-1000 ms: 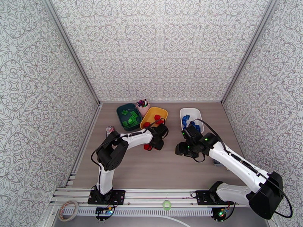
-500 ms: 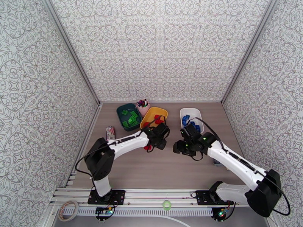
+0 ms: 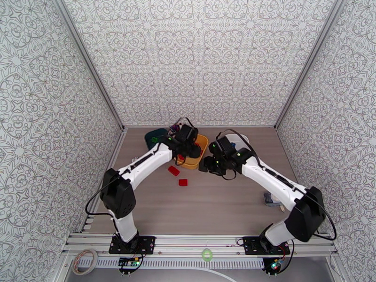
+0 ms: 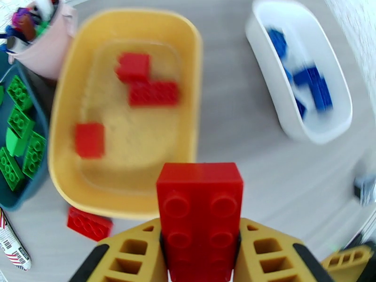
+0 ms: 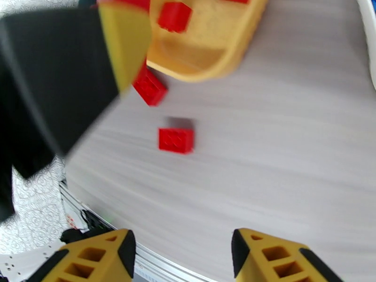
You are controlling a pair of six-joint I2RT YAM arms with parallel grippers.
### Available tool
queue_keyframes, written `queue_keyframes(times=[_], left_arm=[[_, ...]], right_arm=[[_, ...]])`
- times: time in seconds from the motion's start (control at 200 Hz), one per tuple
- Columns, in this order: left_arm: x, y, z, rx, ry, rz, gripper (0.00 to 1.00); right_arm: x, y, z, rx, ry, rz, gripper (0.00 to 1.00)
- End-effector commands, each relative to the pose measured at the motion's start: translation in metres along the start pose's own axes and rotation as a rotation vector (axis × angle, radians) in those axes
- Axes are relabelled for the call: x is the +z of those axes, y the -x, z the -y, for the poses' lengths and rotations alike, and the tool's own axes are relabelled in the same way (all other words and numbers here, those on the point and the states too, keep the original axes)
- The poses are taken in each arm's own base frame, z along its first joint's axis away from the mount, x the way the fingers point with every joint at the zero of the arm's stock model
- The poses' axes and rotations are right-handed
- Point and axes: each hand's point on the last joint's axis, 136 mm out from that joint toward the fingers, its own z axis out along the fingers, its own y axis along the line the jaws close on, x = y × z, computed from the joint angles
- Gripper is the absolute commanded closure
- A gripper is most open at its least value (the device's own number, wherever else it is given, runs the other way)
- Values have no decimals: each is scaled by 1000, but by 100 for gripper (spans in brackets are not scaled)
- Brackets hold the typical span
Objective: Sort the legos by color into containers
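- Left gripper (image 4: 199, 247): its fingers were clamped on the sides of a red brick (image 4: 199, 203), studs toward the wrist camera. The brick was held clear of the table at the near rim of the yellow tray (image 4: 58, 118).
- Trays: three red legos (image 4: 141, 83) lay in the yellow tray. The teal tray (image 4: 33, 196) beside it held green legos (image 4: 19, 123). The white tray (image 4: 286, 118), apart to the right, held blue legos (image 4: 310, 88).
- Right gripper (image 5: 183, 252): its fingers stood apart with nothing between them, over bare table near the yellow tray.
- Unsorted: a first loose brick (image 4: 89, 224) lay just beside the yellow tray's near wall. A second loose brick (image 5: 176, 139) lay further toward the arms.
- Step in hand, as judged: delivering the held brick.
- To do it well, the brick should pass the near rim, hang over the tray floor and come low before the fingers part; a release at the rim risks a bounce onto the table.
- The wrist view was blurred, so the brick's height above the rim could not be told.
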Motion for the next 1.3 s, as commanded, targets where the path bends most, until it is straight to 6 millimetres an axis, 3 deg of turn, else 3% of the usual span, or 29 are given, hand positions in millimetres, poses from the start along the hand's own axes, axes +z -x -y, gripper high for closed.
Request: queue_keyframes(times=[0.0,0.105,0.3,0.46,0.605,0.76,0.98,1.13,1.296], left_arm=[[18,2,-22,-72,16,-72,73],[26,11,-33,-76,20,-83,62],[21,14,-39,-63,29,-78,27],[6,7,-42,-67,34,-57,17],[-10,-13,-50,-83,60,-38,7],[-19,-43,-66,-113,91,-61,5],[-22,-92,-71,-151,105,-109,4],[-8,-130,-65,-166,103,-172,2],[13,-159,-54,-165,100,-240,2]], right_arm=[[-4,16,-12,-9,37,11,41],[-2,21,-9,-2,23,5,41],[-2,21,1,12,-6,1,41],[2,16,9,16,-28,-18,41],[5,11,14,12,-44,-27,37],[10,5,22,7,-71,-55,37],[21,-8,24,-6,-98,-88,36],[28,-20,24,-7,-105,-108,34],[33,-32,31,-8,-125,-133,33]])
